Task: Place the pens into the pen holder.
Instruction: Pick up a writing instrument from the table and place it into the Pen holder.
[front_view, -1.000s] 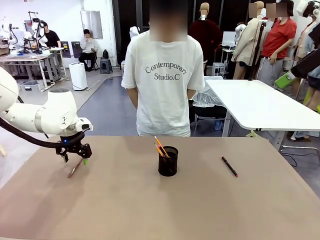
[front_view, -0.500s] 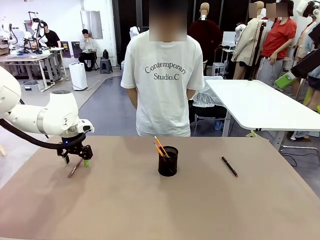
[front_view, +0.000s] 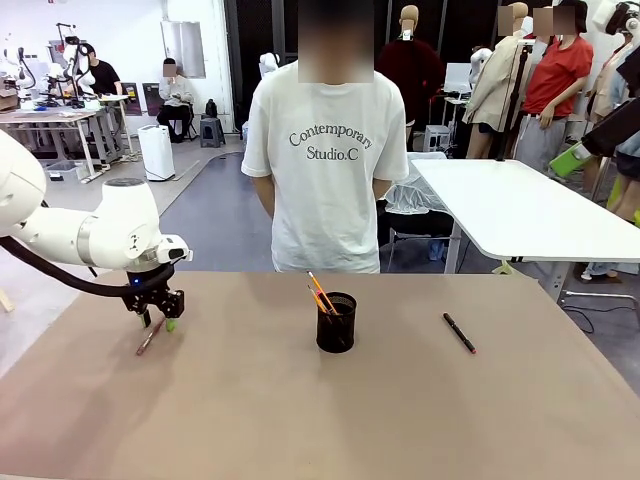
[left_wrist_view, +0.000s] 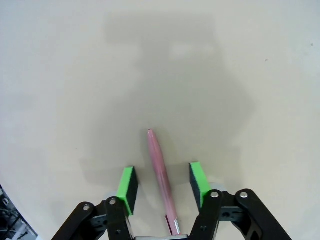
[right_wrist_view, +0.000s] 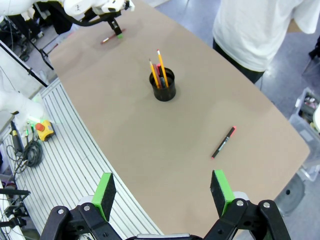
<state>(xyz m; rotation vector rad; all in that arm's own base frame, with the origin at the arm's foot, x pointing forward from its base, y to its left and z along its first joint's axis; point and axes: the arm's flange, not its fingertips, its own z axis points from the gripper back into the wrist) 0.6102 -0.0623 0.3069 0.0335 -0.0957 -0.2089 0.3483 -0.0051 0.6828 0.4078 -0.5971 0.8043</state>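
Left hand (left_wrist_view: 164, 183) astride pink pen (left_wrist_view: 156, 155) (untouched)

A lab hall with worktables (front_view: 50, 115) and a seated person (front_view: 175, 90).

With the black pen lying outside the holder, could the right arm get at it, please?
Probably yes: the black pen lies well apart from the pen holder, and the open right end effector looks down on it.

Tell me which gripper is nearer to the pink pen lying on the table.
Left. The left gripper straddles the pink pen, pads on either side; the right gripper hovers high, far from it.
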